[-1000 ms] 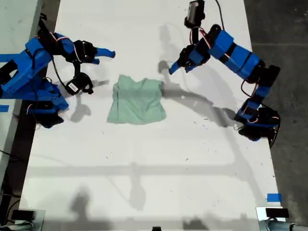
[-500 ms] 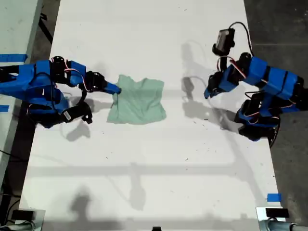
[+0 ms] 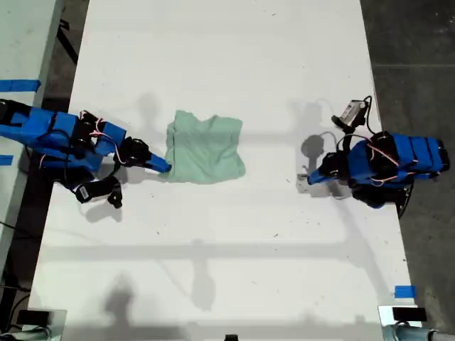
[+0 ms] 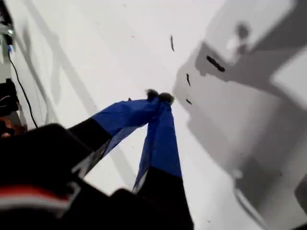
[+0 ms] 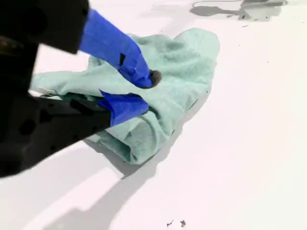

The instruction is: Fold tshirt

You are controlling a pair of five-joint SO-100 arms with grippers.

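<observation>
Exterior view: tshirt (image 3: 205, 149) lying as a rumpled, roughly square bundle on the white tabletop (image 3: 213, 249), about midway between the two arms, somewhat nearer the tabletop's edge at the exterior view's left and clear of every edge. Already doubled over on itself by the look of it, though loosely and with uneven sides. My second hand (image 3: 160, 165) low at the bundle's near corner on the exterior view's left, drawing back to that side. My first hand (image 3: 313, 177) well apart from the cloth, drawn back toward the tabletop's edge at the exterior view's right, probably parked there to leave room for the working arm.

First wrist view: my first hand (image 4: 159, 97) with jaws closed tip to tip, gripping nothing, poised over bare tabletop (image 4: 120, 38) and shadow. No cloth in sight, fitting an idle, waiting pose.

Second wrist view: my second hand (image 5: 148, 93) with jaws parted, one finger above and one below a fold at the tshirt's (image 5: 182, 62) edge, cloth between them but not visibly clamped. Most likely drawing back from the tshirt, leaving it as it lies. Soft, wrinkly fabric.
</observation>
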